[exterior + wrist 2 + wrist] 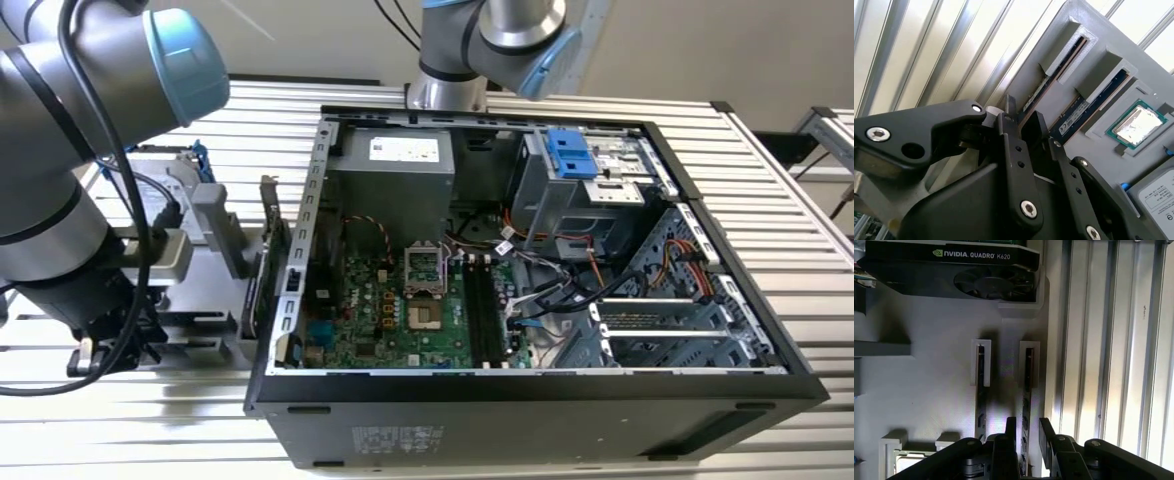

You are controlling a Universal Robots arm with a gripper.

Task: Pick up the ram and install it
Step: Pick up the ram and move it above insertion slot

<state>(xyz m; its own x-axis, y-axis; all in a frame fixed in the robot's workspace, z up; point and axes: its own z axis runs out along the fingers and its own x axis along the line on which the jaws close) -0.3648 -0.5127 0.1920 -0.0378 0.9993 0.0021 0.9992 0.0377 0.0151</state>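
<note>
Jaws open, astride the ram (1026,405) seated in the holder's (929,390) edge slot, not clamped. In the second wrist view, also a second stick (1079,114) and processor (1136,125); in the exterior view, open case (534,420) at centre on the bench (134,440).

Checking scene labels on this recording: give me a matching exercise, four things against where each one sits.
1. black two-fingered hand
2. square silver processor chip
3. black graphics card with round fan
4. black open computer case

A. lying on the ribbed metal table
B. fingers either side of a long narrow ram stick in the grey plastic holder
C. flat in a recess of the holder
D. on a ledge at the holder's end

Pairs: 1-B, 2-C, 3-D, 4-A
</note>
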